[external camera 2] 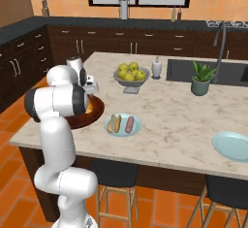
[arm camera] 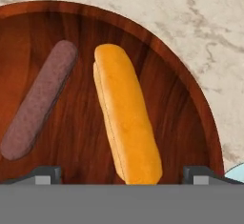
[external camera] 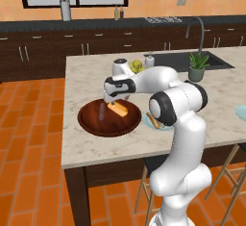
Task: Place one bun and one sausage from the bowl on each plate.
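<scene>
You're at a marble island [external camera: 86, 145] over orange tile floor [external camera: 33, 138]. The gripper [arm camera: 122, 174], fingers spread wide, hangs over the bowl [external camera: 89, 119], straddling the bun [arm camera: 125, 116]; the sausage [arm camera: 38, 99] lies beside it. The right base view shows a filled plate [external camera 2: 122, 132] and a bare plate [external camera 2: 232, 147].

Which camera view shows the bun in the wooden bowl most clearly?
The hand view: the bun lies nearly whole, close up, beside the sausage. The left base view shows it small, under the hand. In the right base view the arm hides most of the bowl.
</scene>
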